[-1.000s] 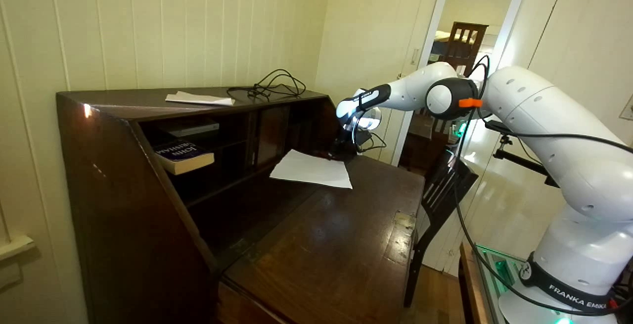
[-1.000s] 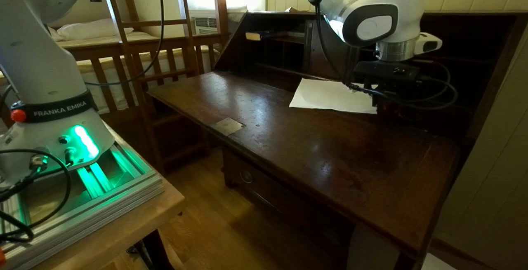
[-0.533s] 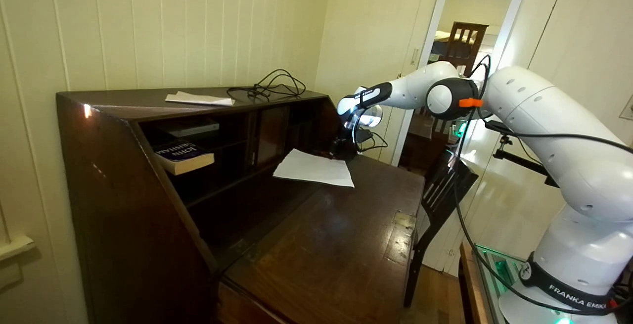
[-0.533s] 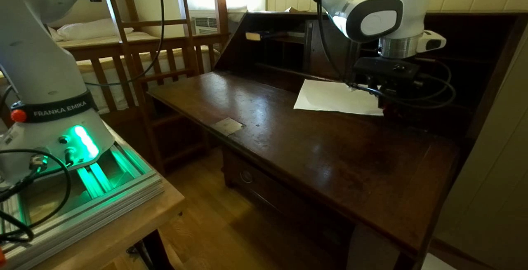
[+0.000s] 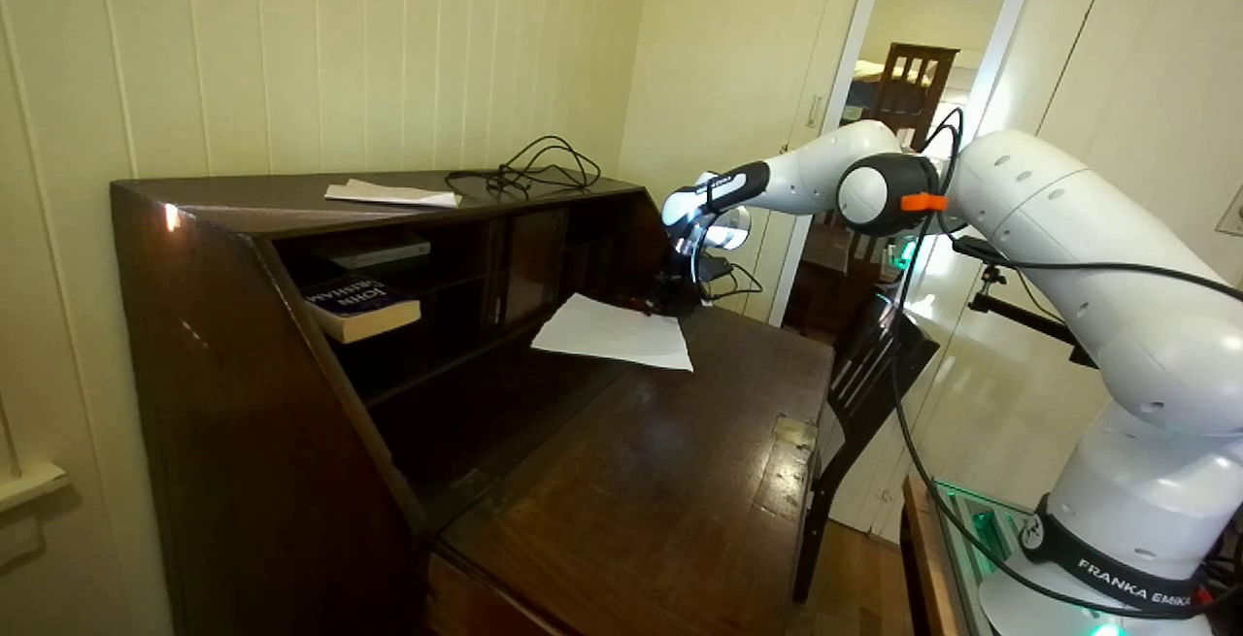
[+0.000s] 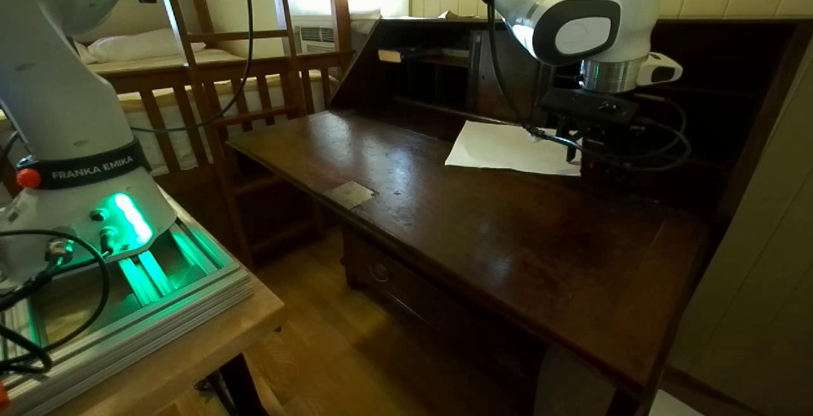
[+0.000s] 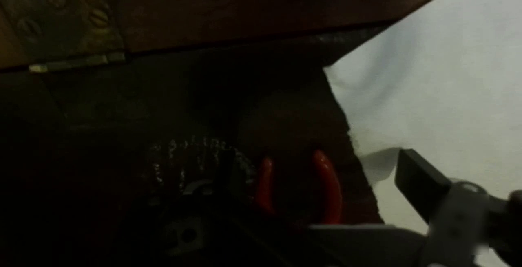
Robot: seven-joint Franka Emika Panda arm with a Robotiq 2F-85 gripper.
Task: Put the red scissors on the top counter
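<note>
Eyeing scissors (image 7: 331,191) near paper (image 7: 448,79), gripper (image 7: 320,163) spread wide, I expect light, stiff, slick handles (image 7: 264,185), best pinched together.

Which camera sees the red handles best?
The wrist view. It looks along the end effector from close by, so both curved red handles show, though part of them is hidden. In both exterior views they are at most a dim red bit near it, too small to make out.
</note>
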